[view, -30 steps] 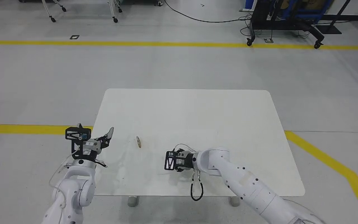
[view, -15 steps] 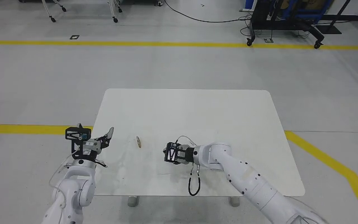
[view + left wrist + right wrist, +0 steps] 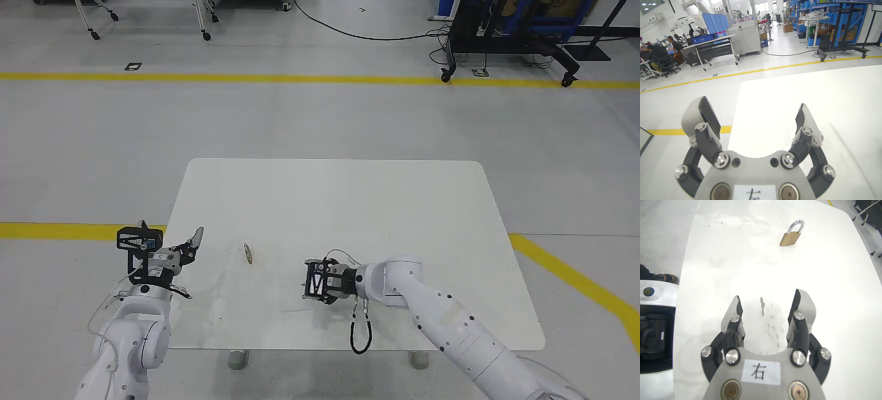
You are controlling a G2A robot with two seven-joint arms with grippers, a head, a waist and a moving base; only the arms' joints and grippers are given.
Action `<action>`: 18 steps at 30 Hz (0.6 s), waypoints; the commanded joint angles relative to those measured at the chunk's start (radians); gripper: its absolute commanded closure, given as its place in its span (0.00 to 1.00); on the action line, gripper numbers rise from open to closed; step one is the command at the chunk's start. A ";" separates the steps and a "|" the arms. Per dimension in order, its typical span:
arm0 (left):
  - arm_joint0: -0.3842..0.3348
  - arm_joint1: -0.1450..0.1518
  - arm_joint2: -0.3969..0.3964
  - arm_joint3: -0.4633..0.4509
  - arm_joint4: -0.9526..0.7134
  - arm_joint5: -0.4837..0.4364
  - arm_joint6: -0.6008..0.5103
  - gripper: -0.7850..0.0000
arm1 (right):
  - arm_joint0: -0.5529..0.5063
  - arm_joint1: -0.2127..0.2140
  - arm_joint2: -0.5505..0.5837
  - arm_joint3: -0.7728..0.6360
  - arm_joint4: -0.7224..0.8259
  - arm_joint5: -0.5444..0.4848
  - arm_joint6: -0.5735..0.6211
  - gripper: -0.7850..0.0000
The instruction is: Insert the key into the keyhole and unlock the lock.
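Now: right jaws apart, low over surface (image 3: 400,200) near front edge; key (image 3: 762,306) flat on surface between them, touching neither. Brass padlock (image 3: 791,237), shackle shut, well apart toward left edge. Beyond it, left jaws apart at left edge, about midway along.

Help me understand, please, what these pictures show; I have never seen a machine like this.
This is a robot with two arms at a white table. One picture looks down from above the arms; the other two come from a camera on each wrist, so each shows its own arm's jaws up close. On the table are a brass padlock and a small key. The right arm has its jaws open, the key lying ungripped on the table between them. The left arm is by the table's edge, jaws open, holding nothing.
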 commanded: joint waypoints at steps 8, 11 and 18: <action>0.000 0.000 0.000 0.000 0.000 0.000 0.000 0.00 | 0.037 -0.025 -0.068 0.042 0.014 0.026 0.073 0.78; 0.000 0.000 0.000 0.000 0.000 0.000 0.000 0.00 | 0.047 -0.030 -0.072 0.055 0.029 0.042 0.078 0.89; 0.000 0.000 0.000 0.000 0.000 0.000 0.000 0.00 | 0.049 -0.027 -0.053 0.052 0.054 0.032 0.069 1.00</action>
